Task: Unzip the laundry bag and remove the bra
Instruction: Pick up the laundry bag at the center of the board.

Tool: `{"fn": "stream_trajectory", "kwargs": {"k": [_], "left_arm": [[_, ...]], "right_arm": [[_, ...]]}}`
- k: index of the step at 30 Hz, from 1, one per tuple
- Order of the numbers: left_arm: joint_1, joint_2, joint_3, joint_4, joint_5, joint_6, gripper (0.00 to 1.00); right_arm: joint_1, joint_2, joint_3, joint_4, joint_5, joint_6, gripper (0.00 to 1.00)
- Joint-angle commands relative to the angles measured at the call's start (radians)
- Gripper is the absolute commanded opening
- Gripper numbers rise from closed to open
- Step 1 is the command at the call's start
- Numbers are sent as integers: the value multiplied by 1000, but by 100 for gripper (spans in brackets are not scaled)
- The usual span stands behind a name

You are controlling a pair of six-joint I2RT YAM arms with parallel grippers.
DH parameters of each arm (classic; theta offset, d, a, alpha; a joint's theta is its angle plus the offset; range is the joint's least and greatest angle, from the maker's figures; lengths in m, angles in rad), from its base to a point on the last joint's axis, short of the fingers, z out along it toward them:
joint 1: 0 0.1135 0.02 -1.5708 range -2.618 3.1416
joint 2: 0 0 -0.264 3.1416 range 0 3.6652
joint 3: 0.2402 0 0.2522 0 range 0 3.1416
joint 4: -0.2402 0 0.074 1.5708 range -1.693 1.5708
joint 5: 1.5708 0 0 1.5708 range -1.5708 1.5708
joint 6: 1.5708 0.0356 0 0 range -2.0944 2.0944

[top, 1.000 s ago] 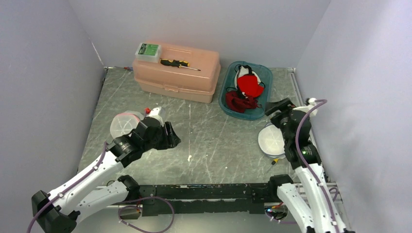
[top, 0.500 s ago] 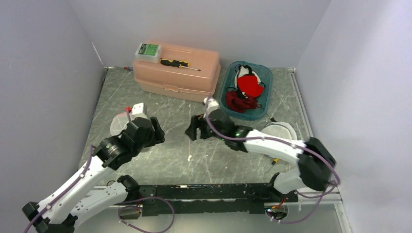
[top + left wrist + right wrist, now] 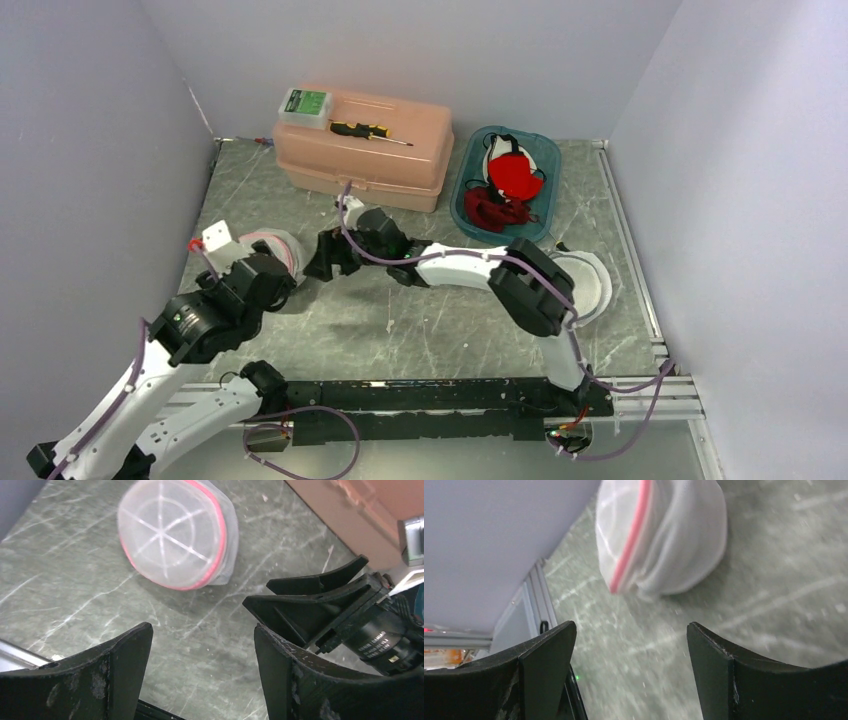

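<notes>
Top external view: the gray table [image 3: 440,310] carries a pink box [image 3: 365,150] beyond both end effectors. The round white mesh laundry bag [image 3: 172,535], rimmed in pink, lies on the table just ahead of the left end effector [image 3: 200,640] and the right end effector [image 3: 631,635]. Both stand wide apart, holding nothing.
</notes>
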Motion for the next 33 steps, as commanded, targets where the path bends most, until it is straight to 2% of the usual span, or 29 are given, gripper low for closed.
{"fn": "stream_trajectory", "kwargs": {"k": [1,10,11,15,18,21,24,29,33], "left_arm": [[2,-29,87,-194,-159,-192,80],[1,-102,66,-149,-133,-131,79],[2,-104,65,-158,-129,-136,79],[1,-110,63,-167,-119,-138,79],[2,-119,56,-169,-111,-134,79],[1,-130,54,-169,-105,-129,79],[2,-142,47,-157,-93,-107,79],[2,-160,29,-71,-31,7,78],[2,-168,0,84,77,145,78]], "right_arm": [[10,99,212,34,-103,-18,84],[12,309,524,-177,-91,-60,71],[14,354,609,-229,-103,-60,67],[24,417,713,-306,-108,-69,58],[31,449,758,-331,-124,-65,43],[33,412,682,-295,-107,-41,19],[30,316,547,-218,-80,-31,0],[-5,63,280,-163,-27,-28,0],[-75,-207,24,-164,-55,-17,0]]}}
